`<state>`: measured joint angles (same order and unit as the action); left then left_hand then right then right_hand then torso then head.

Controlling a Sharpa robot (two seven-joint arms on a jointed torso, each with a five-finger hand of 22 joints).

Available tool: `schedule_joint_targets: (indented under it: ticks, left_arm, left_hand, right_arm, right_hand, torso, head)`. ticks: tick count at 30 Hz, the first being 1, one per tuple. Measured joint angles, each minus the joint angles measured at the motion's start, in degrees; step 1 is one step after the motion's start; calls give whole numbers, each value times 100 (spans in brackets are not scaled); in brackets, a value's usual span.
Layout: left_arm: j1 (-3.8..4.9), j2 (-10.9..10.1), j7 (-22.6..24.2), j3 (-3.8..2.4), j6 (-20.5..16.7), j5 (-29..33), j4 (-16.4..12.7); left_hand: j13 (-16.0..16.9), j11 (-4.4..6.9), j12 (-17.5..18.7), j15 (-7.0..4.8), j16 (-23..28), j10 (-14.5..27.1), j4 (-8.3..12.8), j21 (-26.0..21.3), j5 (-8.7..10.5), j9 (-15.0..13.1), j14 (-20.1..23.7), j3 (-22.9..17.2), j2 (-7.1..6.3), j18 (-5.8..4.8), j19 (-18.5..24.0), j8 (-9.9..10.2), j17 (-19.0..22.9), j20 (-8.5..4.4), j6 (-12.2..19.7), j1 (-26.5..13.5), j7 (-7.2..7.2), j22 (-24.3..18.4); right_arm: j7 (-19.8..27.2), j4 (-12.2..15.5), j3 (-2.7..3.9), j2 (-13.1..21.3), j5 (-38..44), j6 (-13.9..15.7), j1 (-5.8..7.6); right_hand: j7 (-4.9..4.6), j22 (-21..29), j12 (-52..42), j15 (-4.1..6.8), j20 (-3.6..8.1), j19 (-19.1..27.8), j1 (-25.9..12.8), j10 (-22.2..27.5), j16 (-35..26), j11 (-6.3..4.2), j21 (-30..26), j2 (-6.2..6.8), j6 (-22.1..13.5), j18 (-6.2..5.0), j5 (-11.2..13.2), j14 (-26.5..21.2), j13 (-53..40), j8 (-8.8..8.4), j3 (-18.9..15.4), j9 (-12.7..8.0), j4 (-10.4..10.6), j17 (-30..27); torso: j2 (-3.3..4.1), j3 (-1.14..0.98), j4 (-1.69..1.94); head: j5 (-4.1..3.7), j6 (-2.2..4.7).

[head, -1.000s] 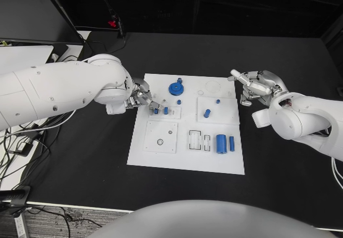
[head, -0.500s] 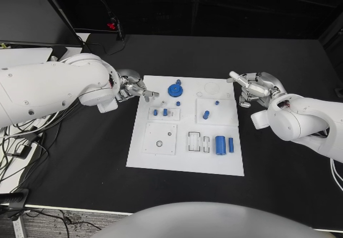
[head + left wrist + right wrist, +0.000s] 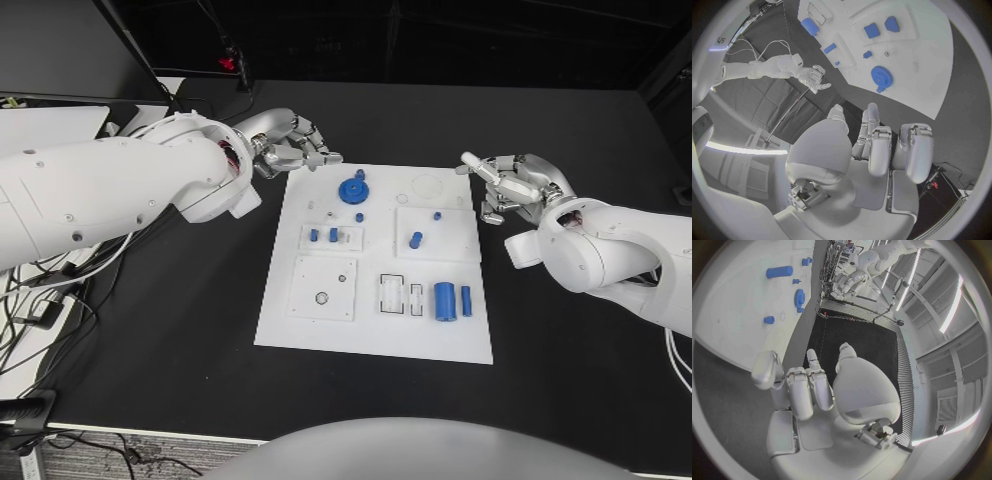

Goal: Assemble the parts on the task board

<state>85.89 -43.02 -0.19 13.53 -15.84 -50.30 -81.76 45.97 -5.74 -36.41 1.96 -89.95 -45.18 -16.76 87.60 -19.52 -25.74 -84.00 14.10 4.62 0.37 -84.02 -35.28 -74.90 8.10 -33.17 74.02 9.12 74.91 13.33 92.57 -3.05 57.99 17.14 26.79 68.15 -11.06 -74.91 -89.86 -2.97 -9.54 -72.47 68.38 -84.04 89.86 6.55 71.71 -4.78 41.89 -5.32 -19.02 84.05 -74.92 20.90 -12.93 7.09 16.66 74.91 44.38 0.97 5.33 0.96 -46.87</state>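
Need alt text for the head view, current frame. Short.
A white task board lies mid-table with small blue parts on it, including a blue gear near its far edge and a blue cylinder nearer the robot. The left hand hovers off its far-left corner, the right hand beside its right edge; neither holds anything.

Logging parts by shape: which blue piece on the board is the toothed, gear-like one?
The round blue gear at the task board's far end, between the hands; the other blue pieces are plain cylinders or small pegs.

Looks like a robotics lab: black table (image 3: pixel 433 110) with a white task board (image 3: pixel 378 330), loose cables (image 3: pixel 36 300) trailing beside it, a dark monitor (image 3: pixel 58 50) at the table's far corner, and long ceiling light strips (image 3: pixel 951 305) overhead.
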Motion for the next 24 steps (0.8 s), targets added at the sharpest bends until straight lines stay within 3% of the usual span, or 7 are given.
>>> schedule_joint_targets:
  ticks: [4,8,13,18,24]
  left_arm:
    - [-142,129,689,6,-414,-45,172]
    - [-269,235,1311,6,-793,-261,342]
    - [-424,363,1862,2,-1126,-920,555]
    - [-604,525,2207,6,-1290,-1913,751]
    - [-718,703,2363,6,-1310,-2778,914]
  left_hand:
    - [-895,-114,678,84,29,262,-11,181,0,294,-3,10,-186,0,-1,180,0,61,0,450,45,0]
    - [-1613,-193,1092,141,29,379,-22,222,27,651,0,-164,-449,0,0,489,0,144,-53,742,90,0]
    - [-2439,-167,1322,174,28,157,-2,222,205,1177,8,-675,-738,-1,9,1008,0,153,-514,908,118,0]
    - [-2960,-90,1375,112,28,-352,2,222,817,1499,-1,-1094,-909,0,6,1393,0,149,-1064,1078,72,0]
    - [-3455,-28,1610,92,28,-760,12,222,1263,1744,-1,-1363,-992,0,-1,1788,0,99,-1485,1158,-3,0]
  right_arm:
    - [136,-13,0,-4,42,6,-6]
    - [362,-21,0,-18,121,32,-9]
    - [679,-34,0,-49,217,90,-11]
    - [915,-49,0,-72,283,145,-13]
    - [1039,-57,0,-98,321,168,-16]
  right_hand:
    - [0,0,0,0,0,0,0,0,0,0,0,0,0,0,0,0,0,0,0,0,0,0]
    - [8,0,0,0,0,0,18,0,0,0,0,-17,-38,0,0,0,0,0,-16,0,-16,0]
    - [8,0,45,-21,0,0,24,0,0,0,0,-23,-50,0,0,-21,0,16,-31,0,-1,0]
    - [8,0,46,-21,0,0,25,0,0,0,0,-25,-50,0,0,-21,0,21,-31,0,-1,0]
    - [8,0,46,-21,-30,-197,46,0,0,0,213,-46,-50,0,0,-21,0,21,-31,-1,-1,0]
  torso:
    - [1,3,-1]
    - [1,1,-1]
    - [1,1,4]
    - [1,1,7]
    - [1,3,1]
  head:
    - [2,59]
    - [2,116]
    - [1,166]
    - [7,195]
    - [15,208]
